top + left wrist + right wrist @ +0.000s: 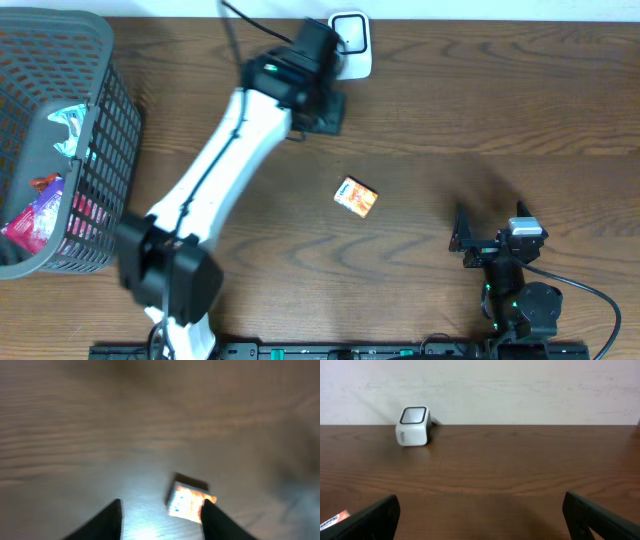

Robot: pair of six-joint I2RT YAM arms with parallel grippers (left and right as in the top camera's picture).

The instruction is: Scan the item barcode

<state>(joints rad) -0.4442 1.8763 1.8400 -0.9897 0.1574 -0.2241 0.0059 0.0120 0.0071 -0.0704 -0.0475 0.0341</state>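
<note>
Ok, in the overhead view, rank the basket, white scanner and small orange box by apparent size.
1. Basket, by far largest, though cropped by the frame.
2. White scanner, partly hidden by the left arm.
3. Small orange box, clearly smaller.

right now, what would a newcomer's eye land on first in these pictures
First the white left arm, stretched diagonally across the dark wooden table toward the white scanner at the far edge. Next comes the small orange box lying alone mid-table. Then the grey basket of packets at the left edge.
</note>
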